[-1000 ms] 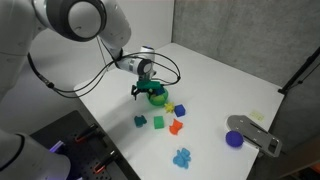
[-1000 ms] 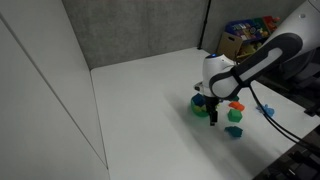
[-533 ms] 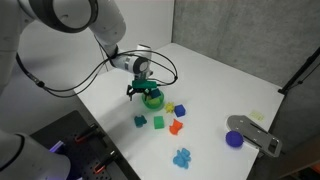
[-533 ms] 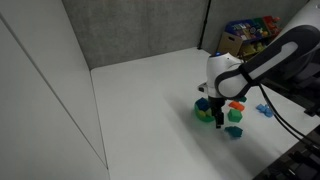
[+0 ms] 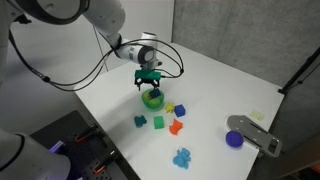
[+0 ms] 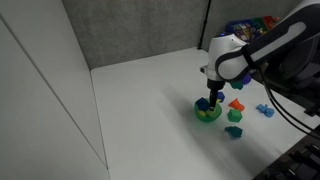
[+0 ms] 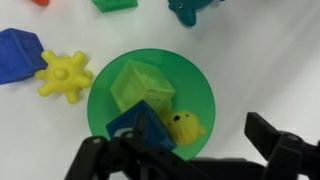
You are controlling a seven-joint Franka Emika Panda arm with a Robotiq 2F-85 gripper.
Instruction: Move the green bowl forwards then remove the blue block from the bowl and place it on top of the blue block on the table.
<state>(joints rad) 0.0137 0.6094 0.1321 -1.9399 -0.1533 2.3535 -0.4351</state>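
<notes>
You are working on a white table [image 5: 235, 75] with a grey wall panel [image 6: 140, 30] behind it.

Nearest your wrist camera is the gripper [image 7: 180, 150]. Its fingers [image 7: 285, 150] are spread wide and nothing is clamped between them. It hangs over the green bowl [image 7: 197, 88], above the rim.

The bowl stands upright on the table and holds three items:
- The blue block [image 7: 138, 125] lies tilted at the near side, partly under the gripper's dark body.
- A yellow toy [image 7: 184, 126] touches it.
- A pale green block [image 7: 140, 85] sits behind both.

Outside the bowl, a yellow spiked toy [image 7: 65, 73] lies just beside the rim. The second blue block [image 7: 18, 52] rests on the table just beside that toy.

Farther off, at the frame's top edge, are a green piece [image 7: 115, 4] and a teal piece [image 7: 195, 8]. Both are cut off, so you cannot tell their shapes.
</notes>
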